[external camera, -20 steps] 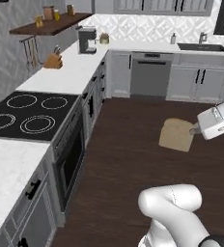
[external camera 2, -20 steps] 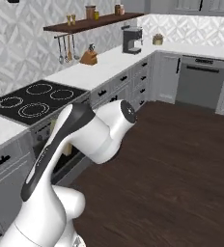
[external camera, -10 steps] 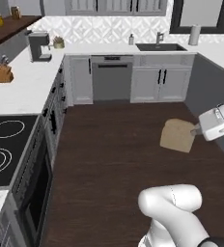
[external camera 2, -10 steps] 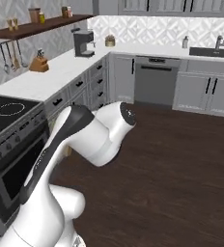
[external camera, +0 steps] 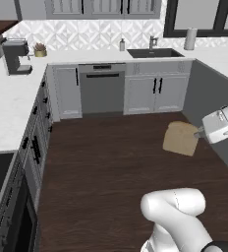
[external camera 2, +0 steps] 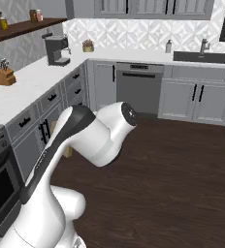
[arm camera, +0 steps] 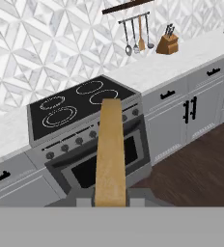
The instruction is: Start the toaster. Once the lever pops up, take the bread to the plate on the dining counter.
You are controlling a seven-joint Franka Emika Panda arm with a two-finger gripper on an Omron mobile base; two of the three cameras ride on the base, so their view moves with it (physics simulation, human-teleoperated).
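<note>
The hand [external camera: 200, 133] is closed on the bread [external camera: 180, 138] and holds it in the air above the dark wooden floor [external camera: 106, 167], away from any bench. In the left base view the slice hangs at the right side, just beside the white end of the arm, with its flat face towards the camera. In the hand view the same slice [arm camera: 109, 154] is seen from its edge, as a tall tan strip rising between the two finger tips, and behind it are the stove [arm camera: 80, 103] and the oven [arm camera: 94, 159].

I judge that the first part of the task is already done, because the bread is out of the toaster and is carried by the robot. What is left is to bring it to the plate on the dining bench and to put it down there. I cannot say from these pictures how far that place is. The sink [external camera: 155, 52] is on the far bench and the coffee machine [external camera: 15, 56] stands on the left bench, near the far corner.
</note>
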